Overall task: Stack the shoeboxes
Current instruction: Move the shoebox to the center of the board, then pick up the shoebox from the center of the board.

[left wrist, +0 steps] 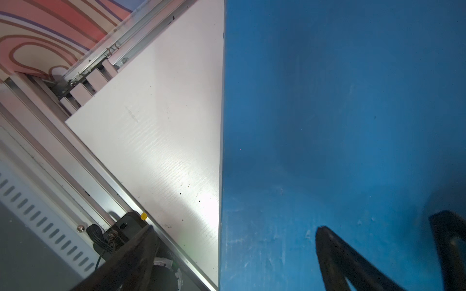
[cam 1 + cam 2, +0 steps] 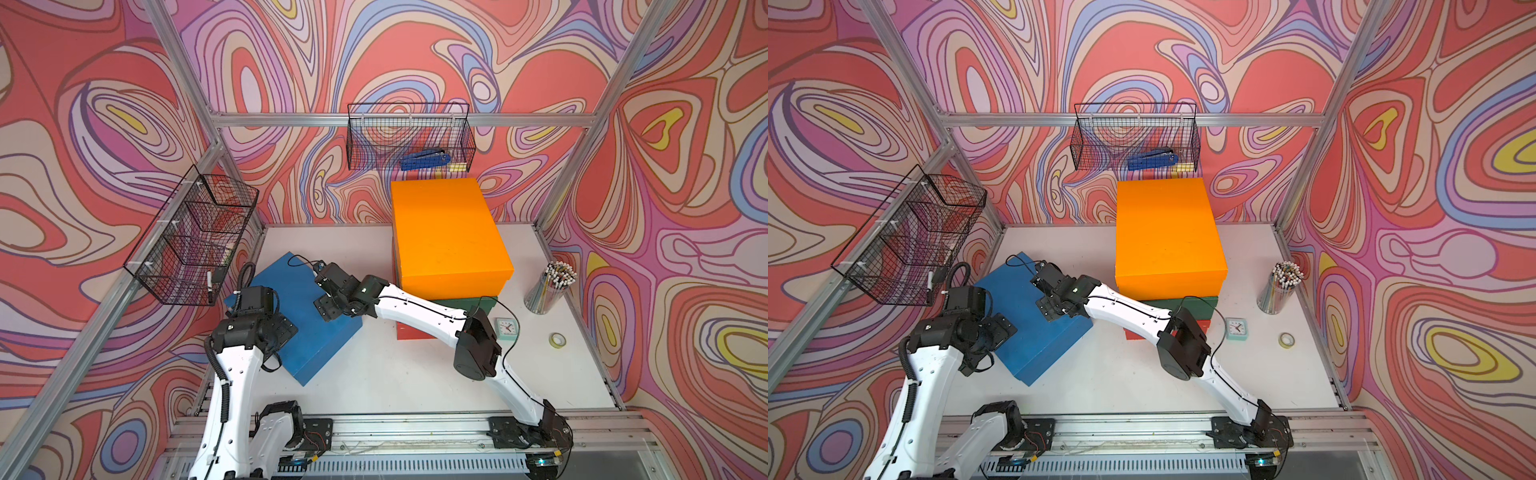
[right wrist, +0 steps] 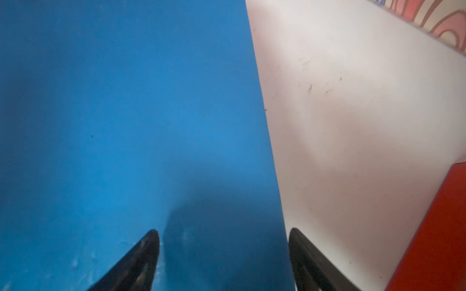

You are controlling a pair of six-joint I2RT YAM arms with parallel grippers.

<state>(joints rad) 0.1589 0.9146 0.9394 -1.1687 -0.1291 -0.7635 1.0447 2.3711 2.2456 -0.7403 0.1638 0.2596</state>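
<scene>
white table (image 2: 395, 374) under loud swirled walls (image 2: 104, 124), and we start at the right tool (image 3: 223, 231). its jaws stand wide and grip nothing: one finger is above the lid of the blue shoebox (image 2: 307, 345), the other is past the lid's long edge, above bare table. across the box's short width hangs the left tool (image 1: 380, 224), likewise spread and empty, with one finger over the lid and the other past the opposite long edge. so the blue shoebox lies flat on the table directly beneath both tools. beyond its right-tool side, near but apart, stands the stack: orange shoebox (image 2: 449, 237) on dark green shoebox (image 2: 482, 303) on red shoebox (image 2: 411, 332). the blue shoebox's long axis runs skewed to the orange lid's. we judge the blue one goes up next. it must travel toward the right arm's side and turn to match the orange lid.
</scene>
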